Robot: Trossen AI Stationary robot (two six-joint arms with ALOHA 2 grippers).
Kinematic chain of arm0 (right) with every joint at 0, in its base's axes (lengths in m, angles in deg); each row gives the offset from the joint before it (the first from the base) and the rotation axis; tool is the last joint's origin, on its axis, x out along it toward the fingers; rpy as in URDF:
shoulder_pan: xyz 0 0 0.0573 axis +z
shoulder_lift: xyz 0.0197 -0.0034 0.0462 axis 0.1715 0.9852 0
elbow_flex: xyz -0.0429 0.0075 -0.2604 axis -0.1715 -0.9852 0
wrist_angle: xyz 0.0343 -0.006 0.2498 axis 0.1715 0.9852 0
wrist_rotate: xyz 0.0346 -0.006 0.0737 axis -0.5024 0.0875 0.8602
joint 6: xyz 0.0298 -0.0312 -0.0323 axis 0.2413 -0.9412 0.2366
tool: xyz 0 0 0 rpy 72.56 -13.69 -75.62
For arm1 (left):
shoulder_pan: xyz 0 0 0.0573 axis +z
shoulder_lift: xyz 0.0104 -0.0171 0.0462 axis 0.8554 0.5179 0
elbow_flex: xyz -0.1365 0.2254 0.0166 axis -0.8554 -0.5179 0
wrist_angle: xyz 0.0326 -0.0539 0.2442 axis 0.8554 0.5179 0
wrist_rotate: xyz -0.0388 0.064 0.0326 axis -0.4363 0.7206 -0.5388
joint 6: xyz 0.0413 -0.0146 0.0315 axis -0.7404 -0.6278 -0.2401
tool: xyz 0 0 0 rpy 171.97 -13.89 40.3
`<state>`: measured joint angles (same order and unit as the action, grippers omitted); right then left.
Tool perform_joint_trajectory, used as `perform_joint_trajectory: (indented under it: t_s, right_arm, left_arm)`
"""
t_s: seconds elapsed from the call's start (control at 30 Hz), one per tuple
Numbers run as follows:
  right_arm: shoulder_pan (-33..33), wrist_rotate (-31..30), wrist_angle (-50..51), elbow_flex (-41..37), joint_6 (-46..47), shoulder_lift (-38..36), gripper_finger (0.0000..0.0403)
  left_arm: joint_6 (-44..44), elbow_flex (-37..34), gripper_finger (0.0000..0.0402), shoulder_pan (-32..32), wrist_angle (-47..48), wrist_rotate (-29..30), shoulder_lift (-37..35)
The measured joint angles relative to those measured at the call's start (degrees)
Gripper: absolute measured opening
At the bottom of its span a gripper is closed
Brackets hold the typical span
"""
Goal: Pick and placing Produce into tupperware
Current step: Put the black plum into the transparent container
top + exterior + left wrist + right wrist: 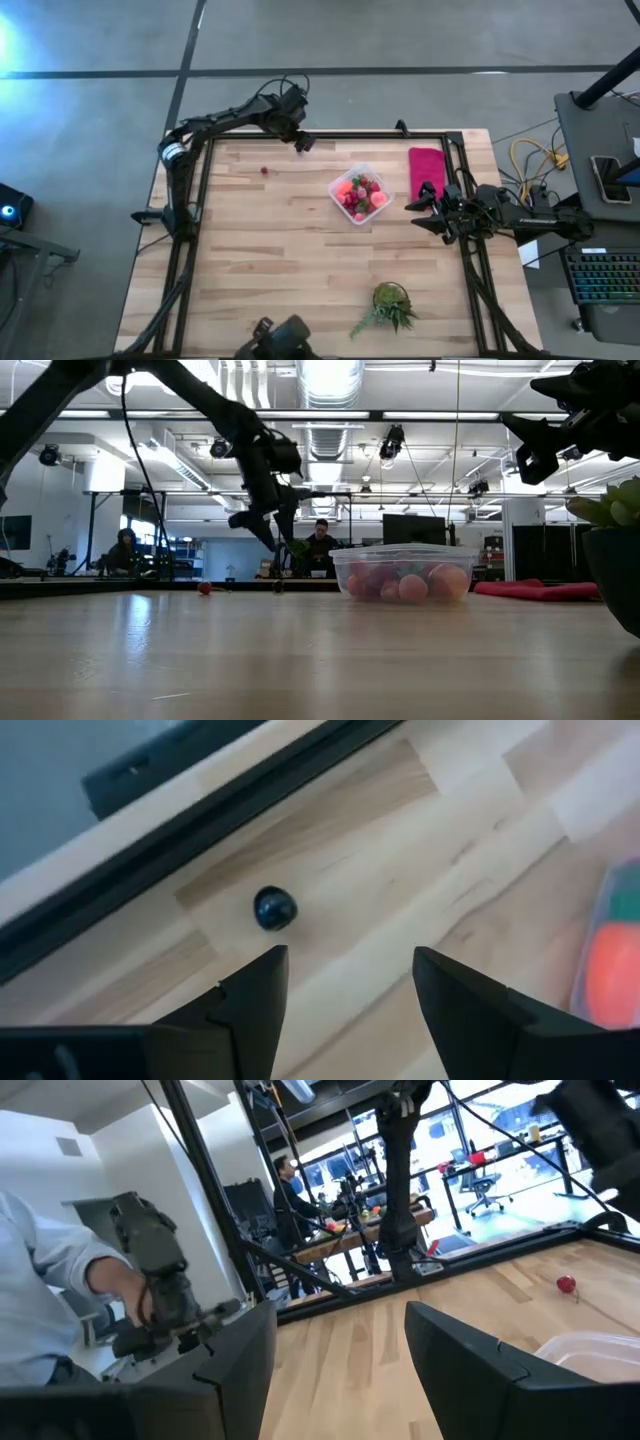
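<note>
The clear tupperware [359, 195] stands right of the table's middle, with red, pink and orange produce inside it. One small red piece [264, 170] lies alone on the wood to the left. A small dark blue round piece [274, 908] lies near the table's far rail. My left gripper [350, 960] hovers open just above it, pointing steeply down at the far edge [303, 143]. My right gripper [425, 207] waits open at the table's right side, held level, with nothing between its fingers [340, 1350].
A magenta cloth [426, 172] lies flat right of the tupperware. A green spiky plant [388, 305] stands near the front edge. A black rail [200, 820] runs along the far edge. Bare wood lies across the left and middle. A person [60, 1310] holds a device beyond the table.
</note>
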<state>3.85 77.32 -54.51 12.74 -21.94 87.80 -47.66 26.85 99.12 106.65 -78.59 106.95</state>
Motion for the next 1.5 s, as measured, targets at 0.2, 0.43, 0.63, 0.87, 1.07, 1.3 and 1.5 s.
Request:
perform_joint_trajectory:
  t_s: [0.2,0.43,0.63,0.87,1.07,1.3,1.5]
  right_arm:
    - [0.0,0.0,0.0,0.0,0.0,0.0,0.0215]
    - [0.0,0.0,0.0,0.0,0.0,0.0,0.0215]
    - [0.0,0.0,0.0,0.0,0.0,0.0,0.0215]
    - [0.0,0.0,0.0,0.0,0.0,0.0,0.0215]
    - [0.0,0.0,0.0,0.0,0.0,0.0,0.0215]
    - [0.0,0.0,0.0,0.0,0.0,0.0,0.0215]
    - [0.0,0.0,0.0,0.0,0.0,0.0,0.0215]
  left_arm:
    - [2.5,1.2,0.0201,1.4,0.0,-1.5,5.6]
    - [2.0,1.9,0.0201,2.0,-0.4,-0.8,9.0]
    - [-0.7,1.9,0.0201,2.5,-0.7,2.4,9.8]
    - [-0.6,1.9,0.0201,2.5,-1.7,2.9,11.1]
    - [-0.8,1.9,0.0179,2.5,-1.7,2.9,11.8]
    - [-1.6,1.7,0.0114,2.5,-3.2,3.0,11.9]
    - [-2.4,1.5,0.0092,2.5,-4.0,3.0,11.9]
